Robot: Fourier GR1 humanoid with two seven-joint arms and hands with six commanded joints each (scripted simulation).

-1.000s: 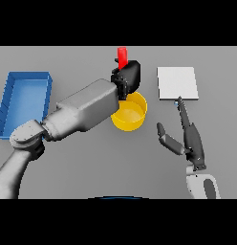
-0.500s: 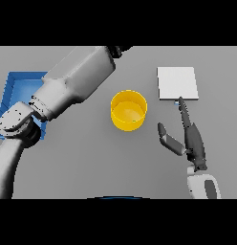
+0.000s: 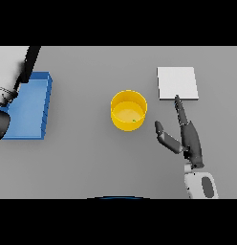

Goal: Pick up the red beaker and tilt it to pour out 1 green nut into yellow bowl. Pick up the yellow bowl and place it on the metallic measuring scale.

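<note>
The yellow bowl [image 3: 128, 110] stands upright in the middle of the table, with a small green nut [image 3: 134, 120] inside it near its front wall. To its right my right hand [image 3: 189, 138] rests open, fingers straight and pointing away from me, thumb spread toward the bowl, a short gap between them. Its fingertips reach the near edge of the flat pale measuring scale [image 3: 177, 83] at the back right. My left arm [image 3: 13, 72] crosses the upper left corner; its hand is out of the picture. The red beaker is nowhere in view.
A blue tray [image 3: 29, 106] lies at the left side of the table, partly covered by my left arm.
My left arm has swung left and back, away from the bowl, taking the hand and the red beaker out of view. The bowl now stands uncovered. The right hand has stayed still.
</note>
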